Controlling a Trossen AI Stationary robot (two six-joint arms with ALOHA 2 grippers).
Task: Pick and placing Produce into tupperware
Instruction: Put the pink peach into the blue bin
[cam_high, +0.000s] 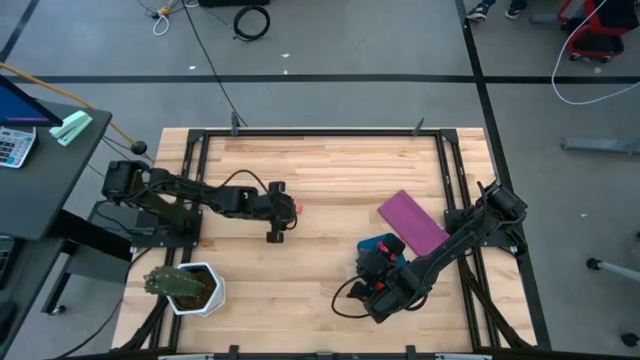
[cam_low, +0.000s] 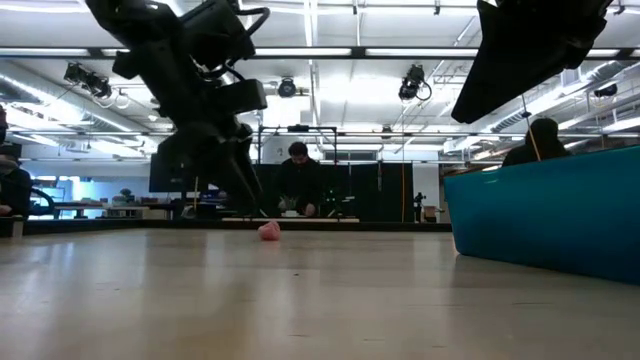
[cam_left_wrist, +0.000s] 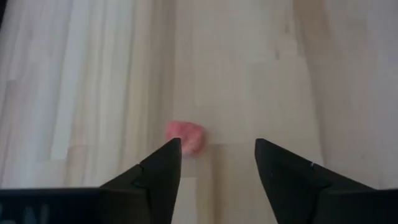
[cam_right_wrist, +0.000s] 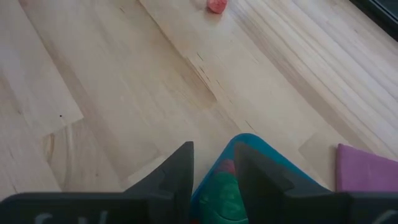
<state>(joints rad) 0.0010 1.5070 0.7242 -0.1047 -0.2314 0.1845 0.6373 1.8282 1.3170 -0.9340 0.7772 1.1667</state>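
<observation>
A pink strawberry-like piece (cam_left_wrist: 185, 137) lies on the wooden table near its middle (cam_high: 297, 208). My left gripper (cam_left_wrist: 217, 146) is open just short of it, and the piece sits by one fingertip, outside the gap; in the low view the piece (cam_low: 269, 231) rests on the table below that gripper. The teal tupperware (cam_high: 384, 246) stands right of centre. My right gripper (cam_right_wrist: 214, 149) hangs over its near end, fingers part open with nothing between them. A red piece (cam_right_wrist: 227, 167) lies inside the container beneath. My right gripper is empty, pointing down from above the tupperware. The gap between the fingers is empty and a green piece lies inside the container.
A flat purple sheet (cam_high: 412, 222) lies at a slant just beyond the tupperware, toward the table's right. A leafy plant in a white pot (cam_high: 190, 288) stands at the near left corner. Bare wood lies between the two arms. People stand in the room behind the table.
</observation>
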